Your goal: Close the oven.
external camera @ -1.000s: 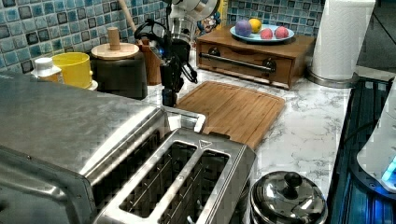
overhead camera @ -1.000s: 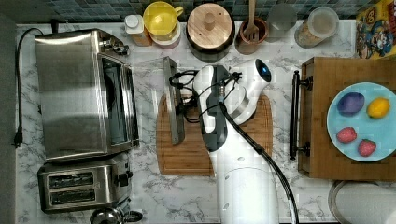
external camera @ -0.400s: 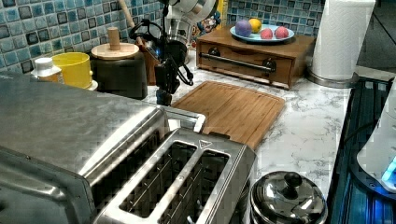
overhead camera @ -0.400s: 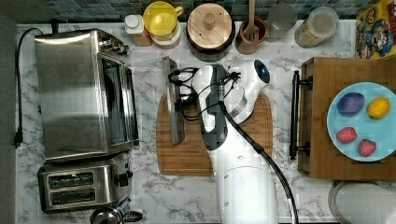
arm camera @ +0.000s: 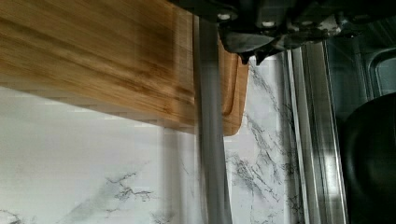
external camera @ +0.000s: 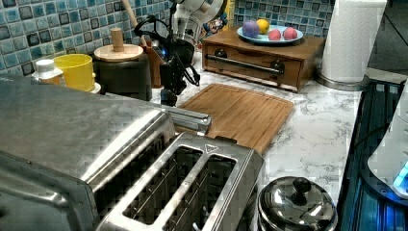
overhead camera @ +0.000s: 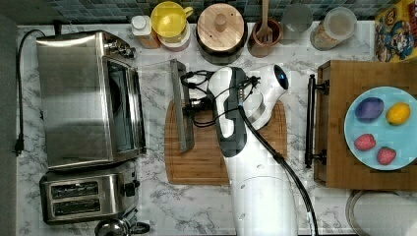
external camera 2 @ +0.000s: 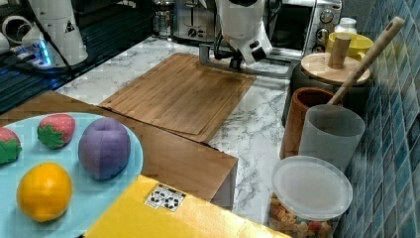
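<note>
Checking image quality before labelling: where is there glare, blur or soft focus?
Left view: the oven top is close to the camera and soft, with bright sheen. Wrist view: the cutting board and door handle are streaked with blur. Top view: blocky but even lighting.

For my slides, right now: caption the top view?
Panda gripper at the bar handle of the oven, its glass door folded open.

Legible text: none. Yellow box [external camera 2: 163, 213], right view: small white label with black recycling-type symbols, wording unreadable. Colourful box [overhead camera: 397, 30], top view's upper right: printed cartoon artwork, no readable lettering. Robot base [external camera 2: 57, 27]: small triangular warning sign, unreadable.
</note>
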### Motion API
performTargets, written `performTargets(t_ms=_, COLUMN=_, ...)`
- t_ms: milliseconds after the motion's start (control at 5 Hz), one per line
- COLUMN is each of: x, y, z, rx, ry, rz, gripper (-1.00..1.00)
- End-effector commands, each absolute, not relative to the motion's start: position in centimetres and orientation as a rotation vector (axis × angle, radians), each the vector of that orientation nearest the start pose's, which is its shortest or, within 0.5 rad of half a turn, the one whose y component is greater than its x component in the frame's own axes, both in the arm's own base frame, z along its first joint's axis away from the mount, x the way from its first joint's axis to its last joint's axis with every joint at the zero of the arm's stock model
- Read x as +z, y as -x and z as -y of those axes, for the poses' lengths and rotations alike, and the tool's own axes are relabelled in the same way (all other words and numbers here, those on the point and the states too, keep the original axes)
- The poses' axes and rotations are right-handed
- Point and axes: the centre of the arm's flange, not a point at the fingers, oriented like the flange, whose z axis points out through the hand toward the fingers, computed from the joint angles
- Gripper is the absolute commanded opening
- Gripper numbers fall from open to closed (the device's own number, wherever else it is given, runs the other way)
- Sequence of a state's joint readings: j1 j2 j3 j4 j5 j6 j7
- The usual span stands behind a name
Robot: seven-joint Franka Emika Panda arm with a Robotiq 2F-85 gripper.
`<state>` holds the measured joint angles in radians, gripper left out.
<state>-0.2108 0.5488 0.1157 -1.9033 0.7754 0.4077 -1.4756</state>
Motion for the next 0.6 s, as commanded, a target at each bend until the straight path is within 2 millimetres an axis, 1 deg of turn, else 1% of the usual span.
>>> performTargets(t_ms=200, x=37.1, y=-60.4, z=-15.4, rx=0.026, ry=2.289, rz=0.469, gripper=-1.0)
performTargets(t_ms=400, x=39.7, y=-59.7, z=-17.8, rx=-0.021, ry=2.361, rz=0.499, gripper=-1.0)
performTargets(t_ms=600, x=40.6, y=-59.0, z=-20.9, rx=-0.034, ry=2.539, rz=0.512, gripper=-1.0)
